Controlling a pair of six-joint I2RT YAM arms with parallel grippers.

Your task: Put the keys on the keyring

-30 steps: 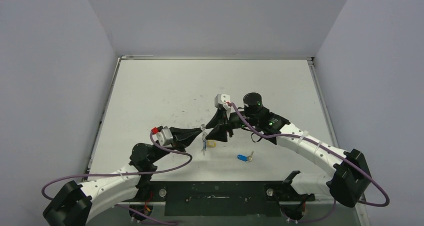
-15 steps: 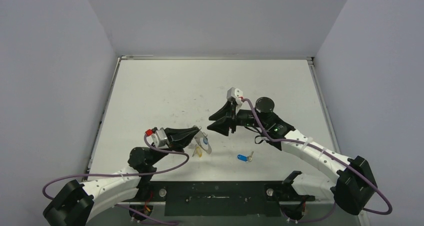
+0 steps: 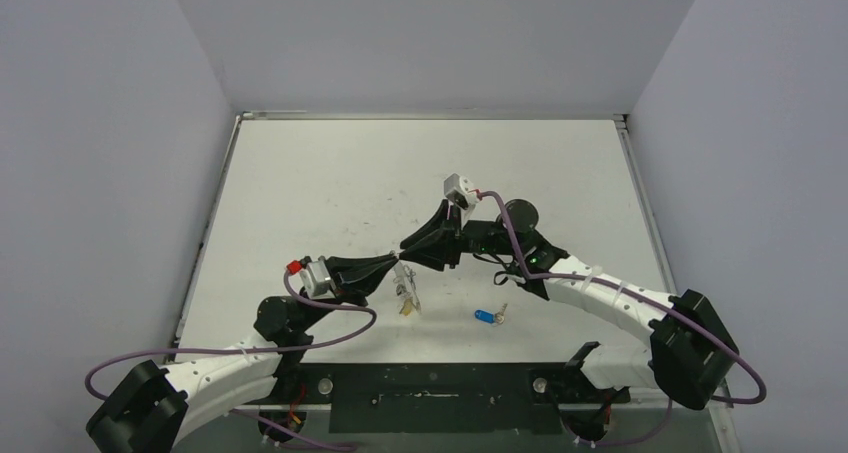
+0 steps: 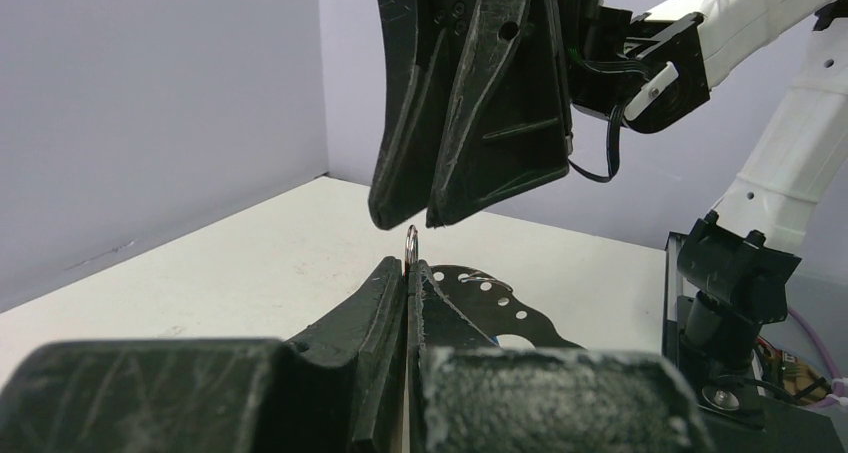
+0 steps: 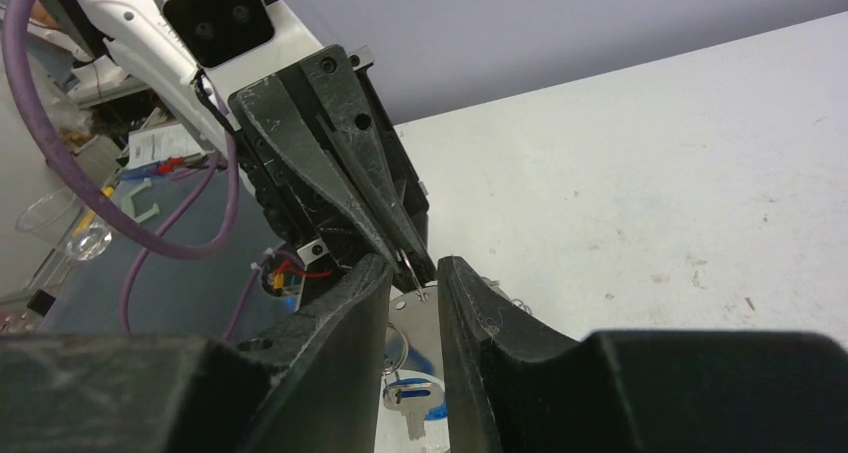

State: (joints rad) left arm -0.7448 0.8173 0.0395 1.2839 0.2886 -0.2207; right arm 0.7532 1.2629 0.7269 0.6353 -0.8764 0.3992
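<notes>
My left gripper (image 3: pixel 397 264) is shut on the thin silvery keyring (image 4: pixel 411 243), held edge-on and sticking up from its tips (image 4: pixel 408 265). A flat metal plate with holes (image 5: pixel 421 320) and a blue-headed key (image 5: pixel 414 397) hang from the ring below the fingers. A yellow key head (image 3: pixel 405 310) shows under them. My right gripper (image 3: pixel 404 250) is open, its tips (image 5: pixel 415 270) on either side of the ring's top, just above the left fingertips. Another blue-headed key (image 3: pixel 486 316) lies on the table to the right.
The white table (image 3: pixel 330 173) is walled on three sides. The black base plate (image 3: pixel 430 388) runs along the near edge. Purple cables (image 3: pixel 330 318) loop beside both arms.
The two grippers parted, with my right one pulling back and the hanging keys swinging. Now my right gripper has moved left again to the ring, and my left one has risen slightly.
</notes>
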